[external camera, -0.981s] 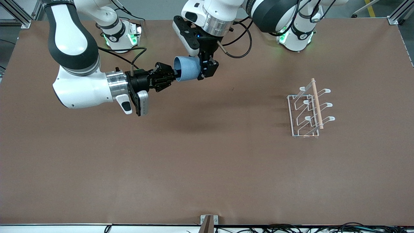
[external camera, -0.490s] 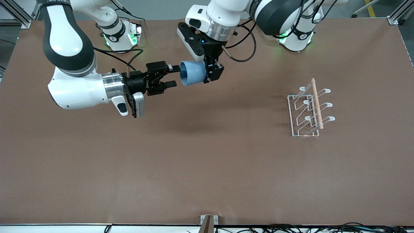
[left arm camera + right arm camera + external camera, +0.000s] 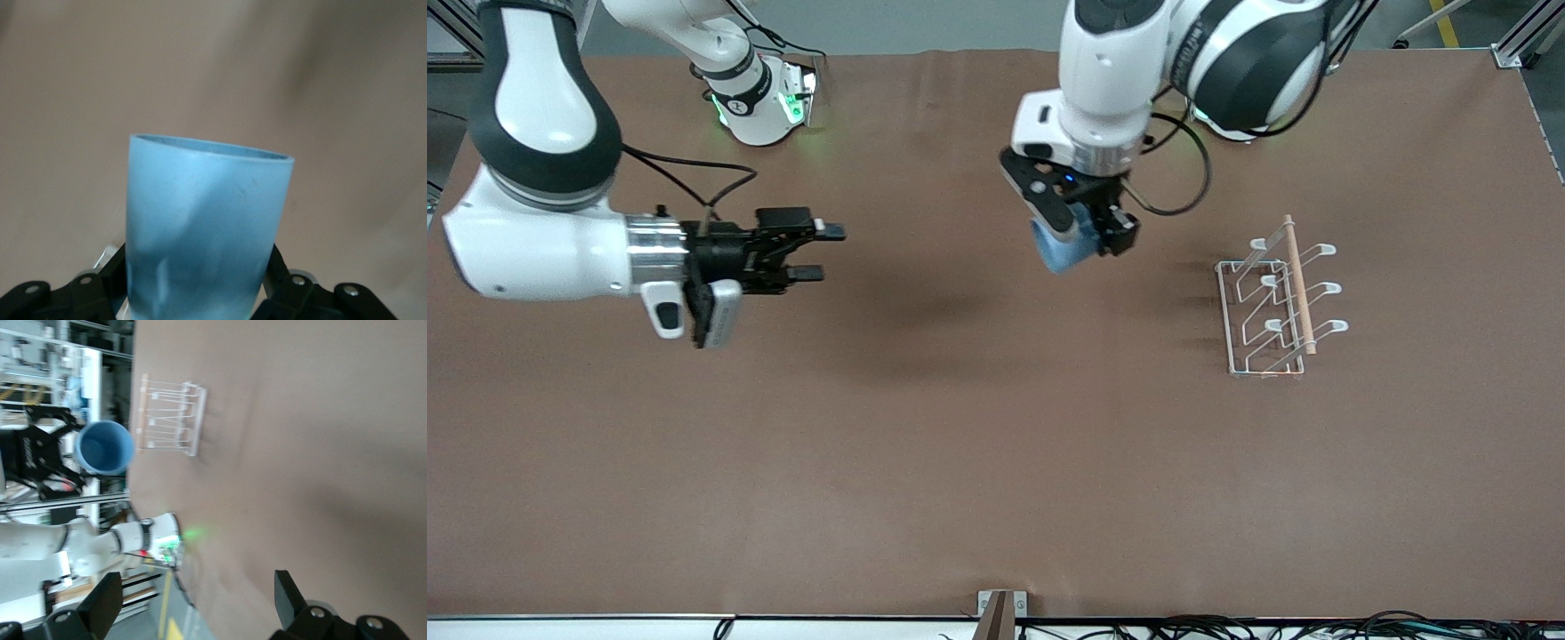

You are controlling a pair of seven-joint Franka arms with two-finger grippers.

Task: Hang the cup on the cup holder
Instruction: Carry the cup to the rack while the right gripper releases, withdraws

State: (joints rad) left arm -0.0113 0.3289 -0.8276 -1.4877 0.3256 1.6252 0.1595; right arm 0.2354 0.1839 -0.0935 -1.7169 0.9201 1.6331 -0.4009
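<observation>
The light-blue cup (image 3: 1060,251) hangs in the air over the table's middle, with my left gripper (image 3: 1089,236) shut on its body. In the left wrist view the cup (image 3: 207,213) fills the space between the black fingers (image 3: 283,277), its rim pointing away from the hand. The white wire cup holder (image 3: 1276,302) with its wooden rod stands on the table toward the left arm's end, apart from the cup. My right gripper (image 3: 824,252) is open and holds nothing, over the table toward the right arm's end. The right wrist view shows the cup (image 3: 105,448) and the cup holder (image 3: 170,420) far off.
A brown mat (image 3: 996,462) covers the table. Both arm bases (image 3: 760,98) stand at the edge farthest from the front camera. A small bracket (image 3: 996,613) and cables lie along the nearest edge.
My right gripper opened, let go of the cup and drew back toward its own end. The left arm carried the cup toward the cup holder and turned it downward.
</observation>
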